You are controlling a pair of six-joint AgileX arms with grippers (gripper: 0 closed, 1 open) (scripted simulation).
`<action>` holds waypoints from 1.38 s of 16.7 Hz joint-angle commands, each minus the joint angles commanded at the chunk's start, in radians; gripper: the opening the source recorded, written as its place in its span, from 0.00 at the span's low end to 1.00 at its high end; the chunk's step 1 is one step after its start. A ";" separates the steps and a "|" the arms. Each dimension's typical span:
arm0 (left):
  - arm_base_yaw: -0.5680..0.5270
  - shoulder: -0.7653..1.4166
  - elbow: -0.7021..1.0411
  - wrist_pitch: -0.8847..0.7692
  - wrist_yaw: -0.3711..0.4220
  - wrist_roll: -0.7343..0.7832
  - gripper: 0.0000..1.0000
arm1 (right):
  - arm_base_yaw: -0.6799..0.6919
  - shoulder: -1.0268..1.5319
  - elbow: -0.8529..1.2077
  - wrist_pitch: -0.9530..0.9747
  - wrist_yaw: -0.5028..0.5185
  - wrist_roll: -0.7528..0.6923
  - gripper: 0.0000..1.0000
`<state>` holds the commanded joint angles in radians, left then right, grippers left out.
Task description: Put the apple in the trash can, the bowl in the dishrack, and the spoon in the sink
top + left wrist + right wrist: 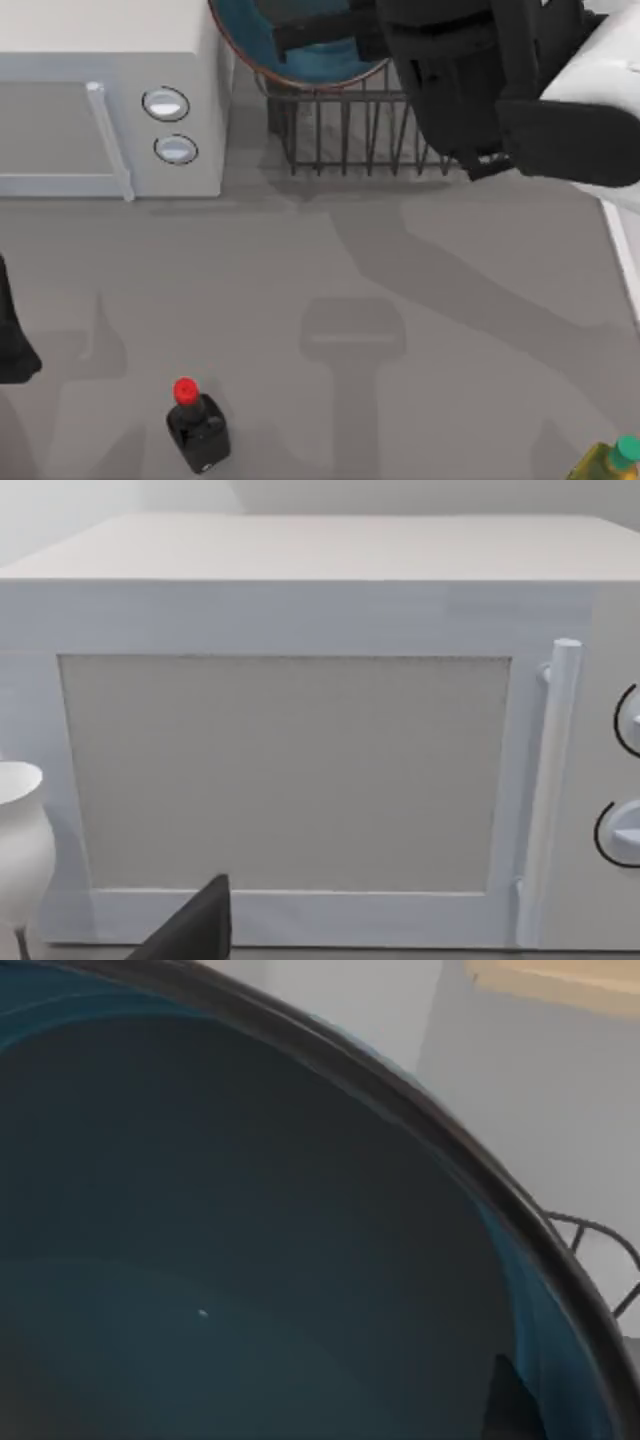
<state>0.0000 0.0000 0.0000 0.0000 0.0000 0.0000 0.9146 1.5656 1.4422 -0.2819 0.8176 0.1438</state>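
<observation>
Looking down from above, you see your right arm stretched across the upper right of the table, its gripper (335, 40) reaching over the wide round blue glazed bowl (300, 62) with the thin reddish-brown rim. That bowl sits at the top of the large dark metal wire dishrack (345, 130), whose upright bars stand just below it. Whether the right fingers are spread or closed on the bowl cannot be told, since the dark arm covers them. In the right wrist view the bowl's blue inside (230, 1260) lies very close under the camera, with a bit of rack wire (590, 1235) past its rim. Your left arm sits at the table's left edge, its gripper (12, 345) near the white microwave (110, 100) with two round knobs; its fingers cannot be judged either. Near the front stand a dark bottle with a red cap (195, 425) and, at the right corner, a yellow bottle with a green cap (610, 462).
</observation>
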 joint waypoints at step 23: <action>0.000 0.000 0.000 0.000 0.000 0.000 1.00 | -0.176 0.348 -0.075 0.827 -0.045 -0.125 0.00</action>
<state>0.0000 0.0000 0.0000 0.0000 0.0000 0.0000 0.7390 1.9137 1.3669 0.5451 0.7728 0.0192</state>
